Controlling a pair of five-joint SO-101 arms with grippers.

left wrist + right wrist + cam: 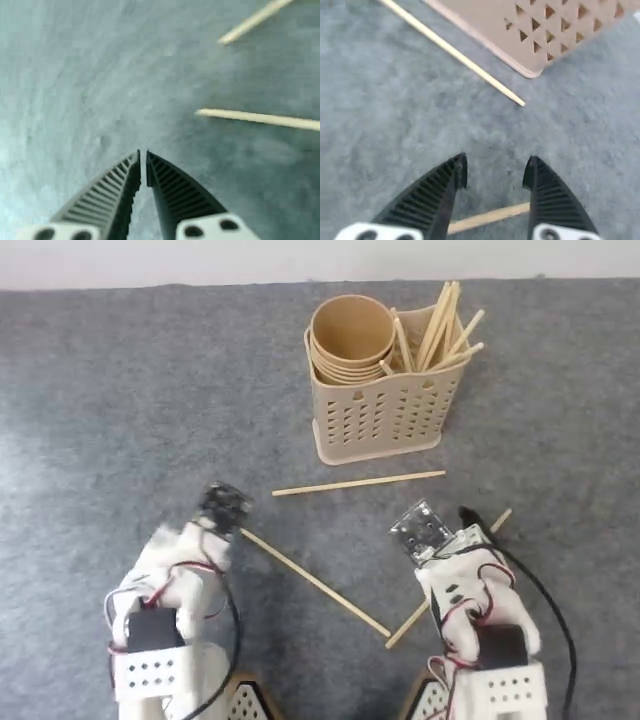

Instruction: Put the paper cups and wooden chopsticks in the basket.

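Chopstick (487, 218) lies just under the spread right tool (497, 165), lined up for pinching; left tool (143, 156) pressed together, empty.

a: where are the cups?
b: tan cups (352, 332), nested upright in the left half of the beige slotted basket (385, 415); a bundle of sticks (437, 332) leans in its right half
a: any outside?
b: three lie flat: one stick (358, 483) just in front of the basket, a diagonal stick (315, 583) nearer, a third stick (408, 625) ending near it
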